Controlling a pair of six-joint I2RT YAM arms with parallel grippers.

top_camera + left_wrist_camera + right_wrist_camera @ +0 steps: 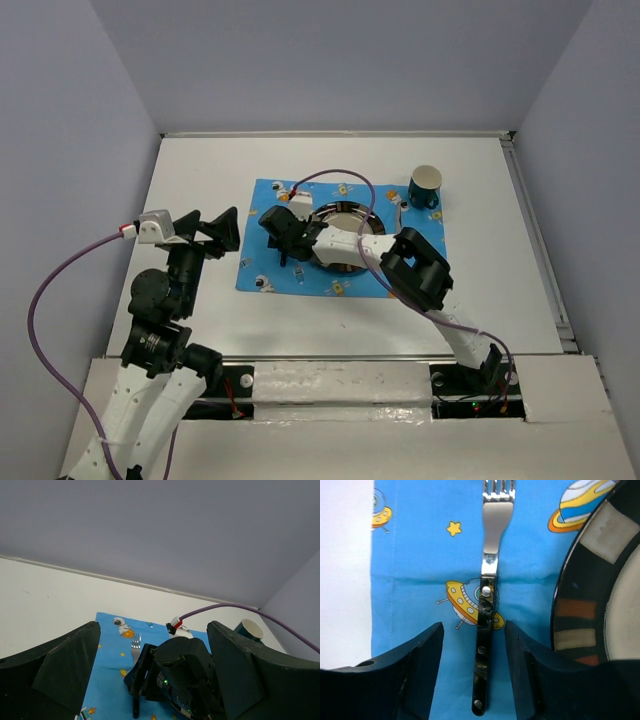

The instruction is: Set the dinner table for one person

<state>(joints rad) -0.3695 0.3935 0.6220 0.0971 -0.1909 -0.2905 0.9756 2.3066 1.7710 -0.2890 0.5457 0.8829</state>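
We judge setting nearly complete: 1 fork (489, 580) lies left of plate (345, 212), cup (425, 187) beyond its right; right gripper (474, 630) released astride fork, left gripper (228, 232) spread.

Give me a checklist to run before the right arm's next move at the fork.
1. The fork lies flat on the blue mat: ok.
2. Gap between fork and plate: ok, mat shows between them.
3. The right gripper is open, fingers either side of the handle, not touching it: ok.
4. The left gripper is open over the dinner table, beside the mat's left edge: ok.
5. The cup stands upright at the mat's far right corner: ok.
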